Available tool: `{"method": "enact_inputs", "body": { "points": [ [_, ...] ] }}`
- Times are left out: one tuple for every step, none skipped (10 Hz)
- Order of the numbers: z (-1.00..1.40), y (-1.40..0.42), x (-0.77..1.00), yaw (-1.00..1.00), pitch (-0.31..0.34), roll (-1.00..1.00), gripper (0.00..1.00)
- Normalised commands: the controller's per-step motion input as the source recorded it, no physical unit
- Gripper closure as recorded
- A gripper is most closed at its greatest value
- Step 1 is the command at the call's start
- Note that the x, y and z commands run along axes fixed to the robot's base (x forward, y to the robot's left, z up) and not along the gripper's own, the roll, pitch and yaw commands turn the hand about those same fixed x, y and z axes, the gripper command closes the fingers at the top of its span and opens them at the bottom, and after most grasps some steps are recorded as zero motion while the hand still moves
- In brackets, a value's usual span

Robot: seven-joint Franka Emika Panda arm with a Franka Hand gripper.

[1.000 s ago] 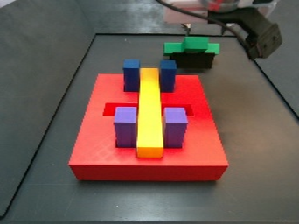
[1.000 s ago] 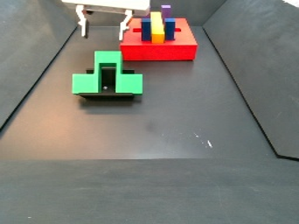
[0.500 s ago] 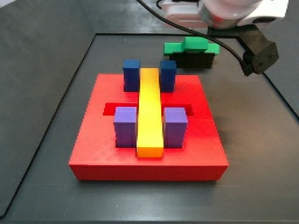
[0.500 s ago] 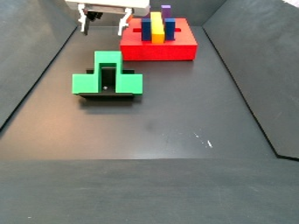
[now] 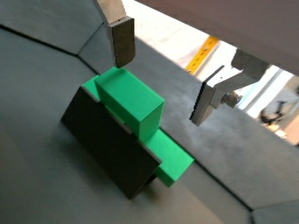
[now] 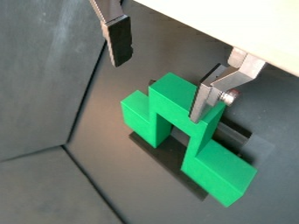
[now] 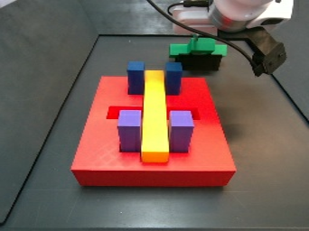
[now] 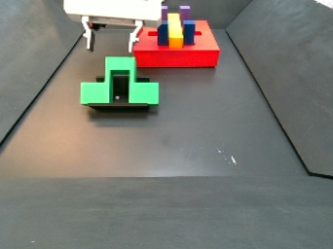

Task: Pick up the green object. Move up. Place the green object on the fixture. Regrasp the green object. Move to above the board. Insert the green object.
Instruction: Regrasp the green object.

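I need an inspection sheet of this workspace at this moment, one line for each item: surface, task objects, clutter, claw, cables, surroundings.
Surface: dark floor, a few small pale specks, otherwise bare.
Green object: green object rests on the fixture, not held.
Board: red board carries the yellow bar, two blue posts and two purple posts.
Clutter: nothing seen.
Claw: claw open, above the green object; in both wrist views the fingers are still short of it.
Cables: a dark cable loops at the wrist, off the floor.
Surroundings: dark walls enclose the floor; a bright area shows beyond in a wrist view.
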Motion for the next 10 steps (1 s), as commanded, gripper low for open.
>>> {"method": "enact_inputs", "body": {
  "points": [
    [0.0, 0.0, 0.0, 0.38, 0.066, -0.39, 0.0],
    [0.0, 0.0, 0.0, 0.41, 0.071, -0.37, 0.0],
    [0.0, -0.01, -0.03, 0.37, 0.054, -0.32, 0.0],
    [-0.11, 0.0, -0.09, 0.19, 0.006, -0.18, 0.0],
    [-0.15, 0.04, -0.12, 0.09, 0.0, -0.1, 0.0],
    [-0.2, 0.05, -0.15, 0.06, 0.0, -0.03, 0.0],
    [-0.27, 0.07, -0.24, 0.0, 0.0, 0.0, 0.0],
    [-0.24, 0.08, -0.27, 0.0, 0.0, -0.01, 0.0],
    [-0.12, 0.04, -0.03, 0.06, 0.0, -0.07, 0.0],
    [-0.05, 0.1, 0.05, 0.15, 0.04, 0.0, 0.0]
  ]
}}
